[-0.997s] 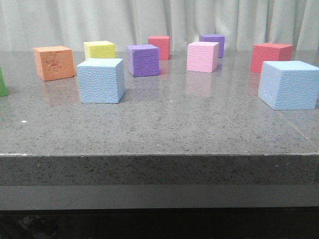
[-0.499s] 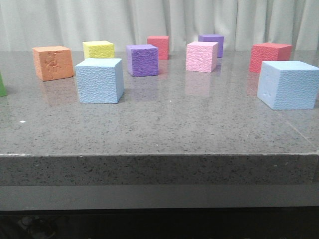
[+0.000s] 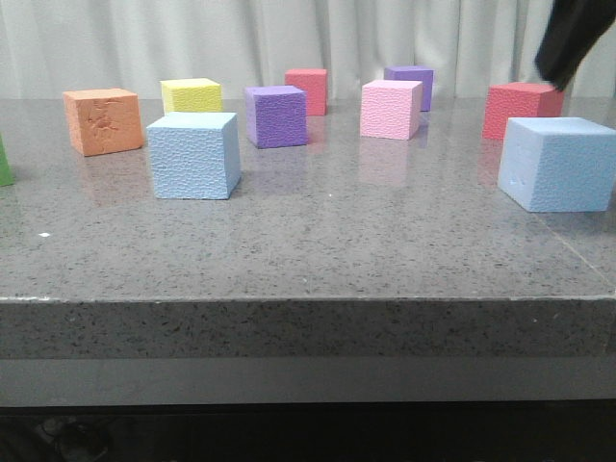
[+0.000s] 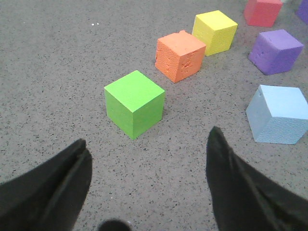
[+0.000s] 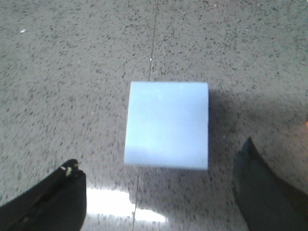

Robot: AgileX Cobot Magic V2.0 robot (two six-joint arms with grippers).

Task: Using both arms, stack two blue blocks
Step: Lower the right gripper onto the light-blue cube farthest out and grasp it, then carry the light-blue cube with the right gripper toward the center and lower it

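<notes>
Two pale blue blocks rest apart on the grey table: one left of centre (image 3: 192,156), also in the left wrist view (image 4: 279,114), and one at the right edge (image 3: 560,164). The right wrist view looks down on that right block (image 5: 167,124). My right gripper (image 5: 160,153) hangs open above it, its fingers wider apart than the block and not touching it. Only a dark piece of the right arm (image 3: 575,38) shows in the front view, above that block. My left gripper (image 4: 148,136) is open over bare table with nothing between its fingers; the left blue block lies off to its side.
A green cube (image 4: 134,103) sits just ahead of the left fingers, with orange (image 4: 179,56) and yellow (image 4: 214,32) cubes beyond. Purple (image 3: 276,115), pink (image 3: 391,109), red (image 3: 523,106) and further cubes stand behind the blue blocks. The table's front edge (image 3: 308,300) is near.
A dark part of the right arm has come into the front view at the top right, above the right blue block. No block has moved.
</notes>
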